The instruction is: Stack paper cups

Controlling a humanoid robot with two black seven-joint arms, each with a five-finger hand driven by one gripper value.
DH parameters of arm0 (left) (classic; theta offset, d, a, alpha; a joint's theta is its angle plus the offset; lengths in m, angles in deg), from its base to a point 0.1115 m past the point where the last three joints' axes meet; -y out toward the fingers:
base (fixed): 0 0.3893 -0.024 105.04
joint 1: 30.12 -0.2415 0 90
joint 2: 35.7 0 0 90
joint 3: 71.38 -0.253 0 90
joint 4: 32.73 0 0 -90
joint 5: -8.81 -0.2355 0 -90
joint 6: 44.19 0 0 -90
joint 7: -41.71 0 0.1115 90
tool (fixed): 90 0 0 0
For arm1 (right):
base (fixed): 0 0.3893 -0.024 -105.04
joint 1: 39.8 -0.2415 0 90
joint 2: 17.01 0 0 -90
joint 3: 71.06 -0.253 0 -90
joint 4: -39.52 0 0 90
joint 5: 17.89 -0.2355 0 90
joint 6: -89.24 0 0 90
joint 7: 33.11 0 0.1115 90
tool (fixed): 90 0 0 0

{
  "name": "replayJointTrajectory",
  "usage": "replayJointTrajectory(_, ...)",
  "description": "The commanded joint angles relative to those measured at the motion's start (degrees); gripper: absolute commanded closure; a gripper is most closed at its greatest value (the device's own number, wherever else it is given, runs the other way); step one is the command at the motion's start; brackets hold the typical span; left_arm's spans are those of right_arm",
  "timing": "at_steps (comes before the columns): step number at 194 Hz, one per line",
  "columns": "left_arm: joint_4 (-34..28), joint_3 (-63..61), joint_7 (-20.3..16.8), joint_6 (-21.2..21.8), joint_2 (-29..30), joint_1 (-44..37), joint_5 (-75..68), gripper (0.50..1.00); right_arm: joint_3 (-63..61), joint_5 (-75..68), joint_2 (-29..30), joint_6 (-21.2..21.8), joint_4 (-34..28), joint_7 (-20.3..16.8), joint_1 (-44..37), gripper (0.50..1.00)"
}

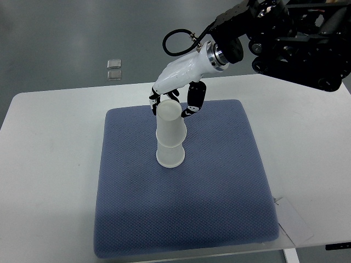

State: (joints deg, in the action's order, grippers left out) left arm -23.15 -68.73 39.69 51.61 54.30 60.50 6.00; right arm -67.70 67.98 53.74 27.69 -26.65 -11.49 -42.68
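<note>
— How far along?
— Top cup (168, 121) is held over the bottom cup (170, 155) on the blue mat (219, 192).
— The right hand (176, 104)?
— Fingers curled around it (looks nearly done); lowering it onto the bottom cup and letting go remain.

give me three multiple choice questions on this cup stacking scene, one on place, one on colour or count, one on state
1. Where does the bottom paper cup stand?
A. on the blue mat
B. on the bare white table
C. on the floor

2. What colour are the cups?
A. red
B. white
C. green

3. What is the right hand doing?
A. resting flat on the table, far from the cups
B. gripping the edge of the mat
C. holding its fingers around the top cup

Answers:
1. A, the bottom cup rests on the blue mat, which lies on the white table.
2. B, both cups are plain white.
3. C, the fingers curl around the top cup at its upper end.
</note>
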Motion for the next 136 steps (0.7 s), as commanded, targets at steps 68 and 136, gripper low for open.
replayJointTrajectory(68,0.0,0.0,0.0,0.0,0.0,0.0,0.0,0.5,-0.1,-0.7,0.1,0.3,0.1,0.1,2.4,0.603)
replayJointTrajectory(136,0.0,0.0,0.0,0.0,0.0,0.0,0.0,0.5,-1.2,-2.3,-0.8,-0.1,0.2,0.1,3.1,0.599)
